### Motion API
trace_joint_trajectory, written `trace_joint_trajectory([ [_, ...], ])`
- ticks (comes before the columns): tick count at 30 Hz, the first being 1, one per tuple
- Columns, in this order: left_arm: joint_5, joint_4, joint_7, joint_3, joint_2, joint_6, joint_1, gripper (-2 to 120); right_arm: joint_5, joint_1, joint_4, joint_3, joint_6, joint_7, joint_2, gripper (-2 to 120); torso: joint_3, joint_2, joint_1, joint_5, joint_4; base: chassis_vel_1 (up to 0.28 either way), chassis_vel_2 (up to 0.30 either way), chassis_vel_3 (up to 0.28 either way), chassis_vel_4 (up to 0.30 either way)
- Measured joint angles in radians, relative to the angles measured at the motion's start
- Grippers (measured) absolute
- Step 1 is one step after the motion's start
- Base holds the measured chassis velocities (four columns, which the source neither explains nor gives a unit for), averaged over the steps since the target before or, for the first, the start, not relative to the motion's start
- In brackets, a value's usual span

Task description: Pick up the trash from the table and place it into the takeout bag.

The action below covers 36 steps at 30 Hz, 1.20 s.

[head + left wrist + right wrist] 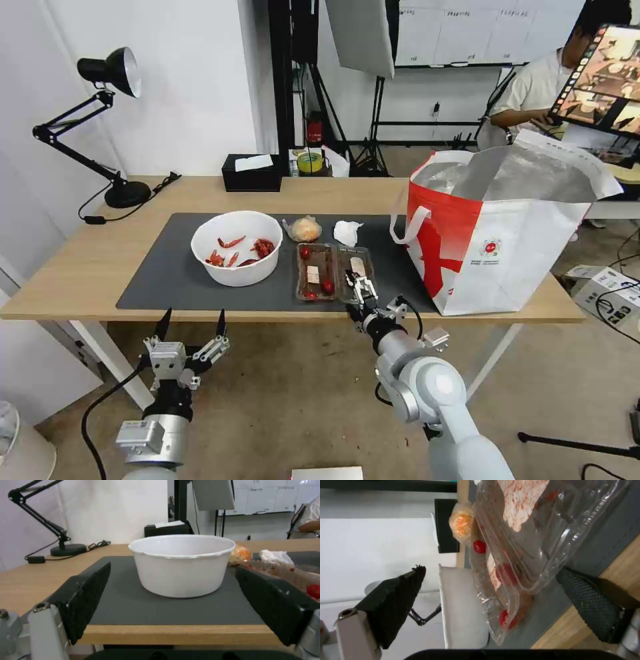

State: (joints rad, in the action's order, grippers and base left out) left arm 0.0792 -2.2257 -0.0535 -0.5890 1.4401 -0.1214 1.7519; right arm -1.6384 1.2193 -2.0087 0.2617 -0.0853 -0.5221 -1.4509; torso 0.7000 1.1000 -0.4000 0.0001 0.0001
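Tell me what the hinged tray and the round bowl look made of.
The clear hinged tray holding cherry tomatoes looks like thin glossy plastic: see-through, ribbed, with crinkled glinting edges. The white round bowl with red scraps seems matte opaque plastic, possibly coated paper; its thin rolled rim shows slight dents.

This looks like a lab or studio set up for recording. Behind the light-wood surface (333, 197) stand black light stands (377, 120) carrying a grey panel (360, 33), with a whiteboard (480, 30) on the far wall. A black desk lamp (100, 127) sits on the surface's corner, cables (617, 300) trail across the bare floor, and a screen (603, 77) shows camera pictures.
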Motion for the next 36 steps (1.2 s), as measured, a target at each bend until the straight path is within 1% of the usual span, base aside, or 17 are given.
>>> trace_joint_trajectory([
  [9, 0.0, 0.001, 0.0, 0.004, 0.003, -0.001, -0.002, 100, 0.051, -0.01, -0.002, -0.003, 0.001, -0.014, 0.004, 100, 0.0, 0.0, 0.0, 0.0, -0.0001, 0.0, 0.0, 0.0, 0.0],
  [22, -0.001, 0.005, 0.0, 0.006, 0.01, -0.004, 0.004, 100, 0.068, -0.043, -0.012, 0.01, 0.009, -0.023, -0.003, 100, 0.0, 0.0, 0.0, 0.0, -0.0002, 0.0, 0.0, 0.0, 0.0],
  [27, -0.003, 0.006, 0.0, 0.005, 0.012, -0.016, 0.014, 100, 0.073, -0.063, -0.022, 0.01, 0.009, -0.025, 0.002, 100, 0.0, 0.0, 0.0, 0.0, -0.0002, 0.0, 0.0, 0.0, 0.0],
  [33, -0.001, 0.0, 0.0, -0.004, 0.007, -0.019, 0.018, 100, 0.084, -0.099, -0.015, -0.011, 0.002, -0.025, 0.004, 100, 0.0, 0.0, 0.0, -0.0001, -0.0002, 0.0, 0.0, 0.0, 0.0],
  [36, -0.001, -0.009, 0.0, -0.005, 0.008, -0.019, 0.024, 100, 0.096, -0.133, -0.004, -0.044, -0.007, -0.026, -0.004, 100, 0.0, 0.0, 0.0, -0.0001, -0.0002, 0.0, 0.0, 0.0, 0.0],
])
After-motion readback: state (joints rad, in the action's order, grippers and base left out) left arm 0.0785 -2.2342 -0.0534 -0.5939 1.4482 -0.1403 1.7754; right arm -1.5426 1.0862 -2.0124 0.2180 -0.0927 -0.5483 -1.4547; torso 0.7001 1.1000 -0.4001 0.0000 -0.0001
